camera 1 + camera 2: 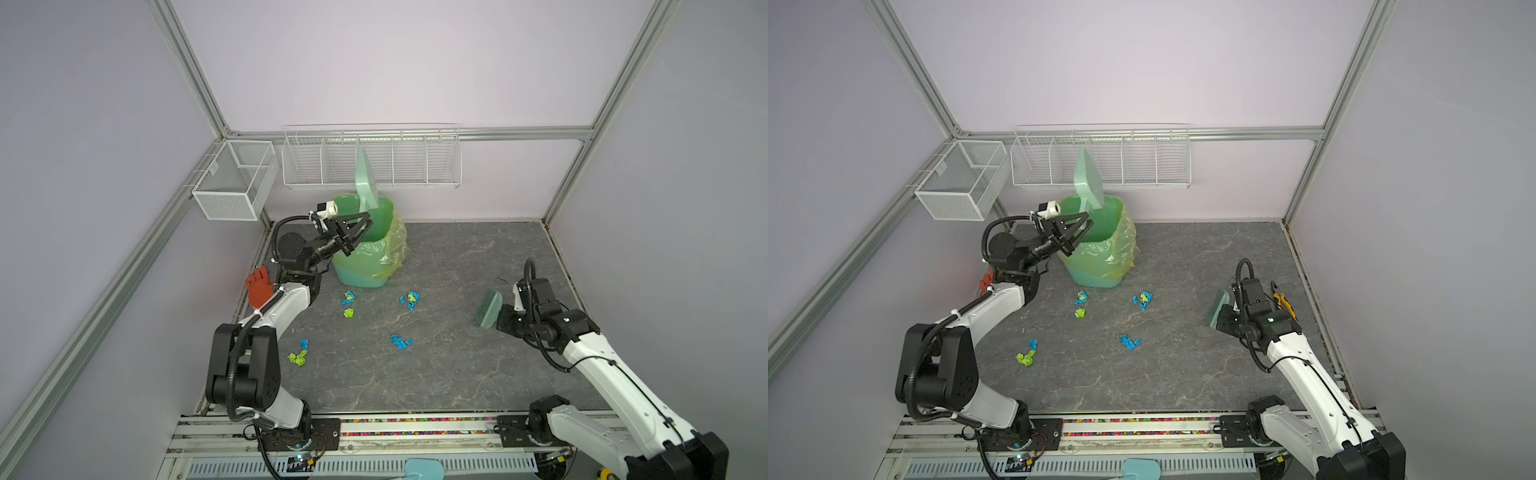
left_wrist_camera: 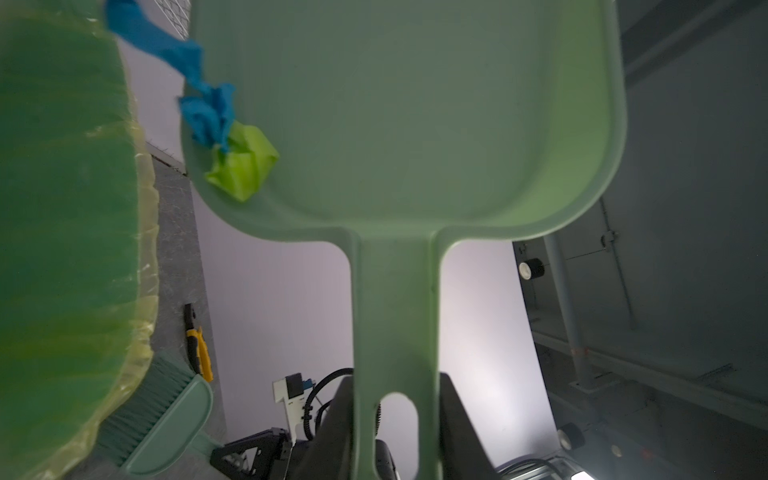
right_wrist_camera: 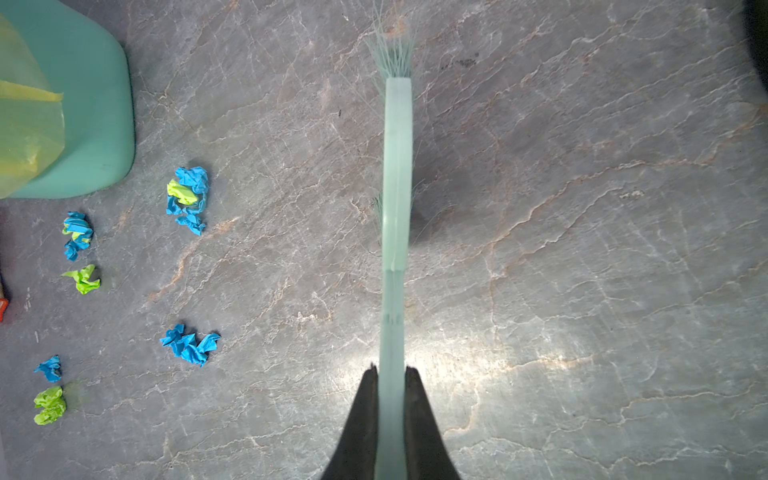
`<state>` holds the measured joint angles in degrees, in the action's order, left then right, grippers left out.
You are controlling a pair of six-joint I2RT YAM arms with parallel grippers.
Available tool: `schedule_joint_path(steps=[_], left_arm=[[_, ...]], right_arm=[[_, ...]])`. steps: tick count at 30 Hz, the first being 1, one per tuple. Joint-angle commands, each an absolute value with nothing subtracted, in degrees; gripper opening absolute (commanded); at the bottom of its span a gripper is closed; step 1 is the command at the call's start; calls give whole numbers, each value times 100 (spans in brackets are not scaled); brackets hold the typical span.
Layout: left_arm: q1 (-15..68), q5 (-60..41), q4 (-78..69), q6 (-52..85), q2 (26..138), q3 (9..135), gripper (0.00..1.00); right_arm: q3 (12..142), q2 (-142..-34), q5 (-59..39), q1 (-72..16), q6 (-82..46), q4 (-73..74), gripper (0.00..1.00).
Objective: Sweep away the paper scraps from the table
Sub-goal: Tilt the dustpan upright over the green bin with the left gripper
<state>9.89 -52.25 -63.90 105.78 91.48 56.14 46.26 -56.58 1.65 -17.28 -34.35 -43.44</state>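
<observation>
The left gripper [image 1: 365,218] is clamped on the handle of the dustpan [image 1: 365,174], holding it upright at the mouth of the bin [image 1: 368,259]. Two scraps, one blue [image 2: 208,112] and one green [image 2: 243,168], sit in the pan's corner on the bin side. Six more scraps [image 1: 400,341] lie on the table [image 1: 457,374] in front of the bin (the nearest, a blue-green wad [image 1: 348,298], is just off its base). Well to the bin's right in both top views, the right gripper [image 3: 390,370] is closed on the handle of the brush [image 1: 489,309]. I cannot tell whether the bristles touch the table.
</observation>
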Motion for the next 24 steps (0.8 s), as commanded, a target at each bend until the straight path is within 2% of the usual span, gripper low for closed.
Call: schedule_joint_path(steps=[1, 15, 20, 24], left_arm=[[951, -5043, -8112, 11827, 9345, 5431, 0], [909, -5274, -7802, 11383, 9053, 5310, 0], [911, -5564, -6520, 10315, 8547, 5325, 0], [912, -5741, -4725, 8905, 7974, 5434, 0]], right_arm=[[4746, -5572, 161, -1763, -3520, -4437, 7], [4913, -5695, 143, -1810, -3558, -4406, 7], [4907, -5660, 20, -1867, -3568, -4248, 7], [4981, -5716, -92, -1976, -3585, -4143, 7]])
